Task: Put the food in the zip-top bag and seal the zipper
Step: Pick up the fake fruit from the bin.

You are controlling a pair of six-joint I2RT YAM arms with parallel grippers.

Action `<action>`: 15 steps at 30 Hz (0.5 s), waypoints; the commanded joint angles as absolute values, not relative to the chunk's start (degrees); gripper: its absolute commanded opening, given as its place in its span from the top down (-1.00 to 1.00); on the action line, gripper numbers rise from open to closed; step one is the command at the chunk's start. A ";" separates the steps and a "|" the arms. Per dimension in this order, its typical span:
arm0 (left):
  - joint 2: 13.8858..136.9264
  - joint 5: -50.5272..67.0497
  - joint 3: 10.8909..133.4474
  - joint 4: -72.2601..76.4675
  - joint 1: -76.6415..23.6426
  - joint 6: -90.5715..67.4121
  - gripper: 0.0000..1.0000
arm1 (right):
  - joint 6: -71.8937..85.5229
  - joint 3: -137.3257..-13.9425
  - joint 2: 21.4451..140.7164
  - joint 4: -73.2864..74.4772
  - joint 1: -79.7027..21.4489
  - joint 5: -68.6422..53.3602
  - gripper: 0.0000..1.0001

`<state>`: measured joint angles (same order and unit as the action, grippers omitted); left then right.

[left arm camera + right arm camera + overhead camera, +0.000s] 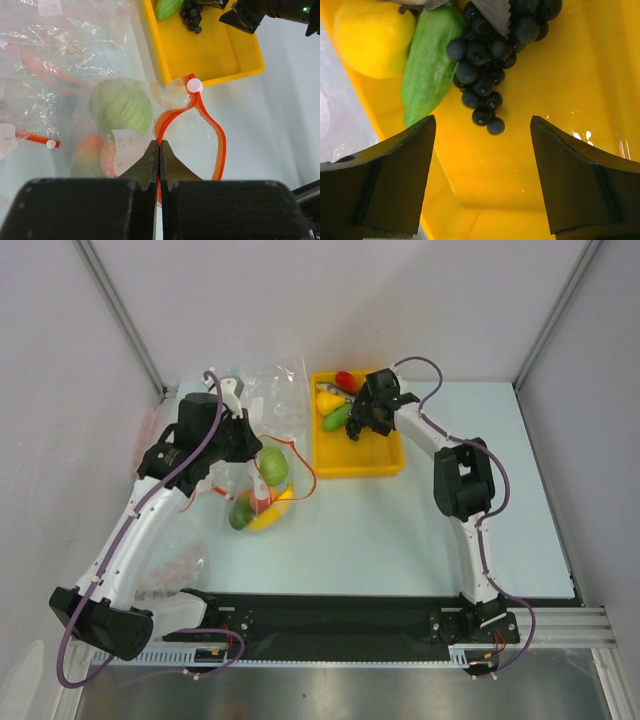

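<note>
**Left gripper** [159, 152]: jaws fully shut, pinching one lip of the red zipper [220, 145]. The strip bows out into an open loop. Its white end bead [194, 85] hangs in front of the near corner of the tray [560, 75].

**Right gripper** [481, 130]: jaws wide apart and holding nothing. It hangs over the tray with the tail of the grapes [482, 75] between the fingers, not touching either.

**Bag** [80, 115]: held up by its zipper, with its filled bottom resting on the table just left of the tray. A round green fruit [121, 105] is inside it, and so are a banana [272, 515] and an orange-green piece, blurred through the film.

**Still in the tray**: the grapes, touching a long green piece [430, 65], and a yellow piece [372, 37] beside that.

**Handling, judged:**
- The grapes look like hard, light, knobbly plastic. The narrow tail could slip out of the jaws. A grip across the wide upper cluster looks safer, provided the green piece stays clear of the left finger.
- The bag is thin, floppy and slick. The zipper is its only firm part, so it is the right place to hold.
- With one lip held, the mouth may sag shut.
- Sealing will call for pressure along the whole strip.
</note>
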<state>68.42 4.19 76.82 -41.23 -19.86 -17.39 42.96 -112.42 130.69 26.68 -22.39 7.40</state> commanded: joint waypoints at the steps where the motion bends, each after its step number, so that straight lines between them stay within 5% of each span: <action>1: 68.90 3.52 78.31 -37.53 -19.69 -15.65 0.99 | 44.82 -117.85 133.76 27.77 -21.71 6.42 -0.59; 7: 70.13 2.02 79.63 -38.14 -19.69 -14.59 0.99 | 43.95 -124.62 140.18 30.76 -21.71 5.19 -0.52; 11: 70.05 0.88 79.72 -38.67 -19.69 -13.97 0.99 | 43.33 -125.86 141.50 30.23 -21.89 4.66 -0.25; 12: 69.96 0.97 79.54 -38.58 -19.77 -13.89 0.99 | 43.16 -125.86 141.50 30.06 -21.97 4.48 -0.16; 15: 69.70 1.05 79.02 -38.67 -19.69 -13.80 0.99 | 42.89 -125.60 141.24 29.71 -21.89 3.52 0.52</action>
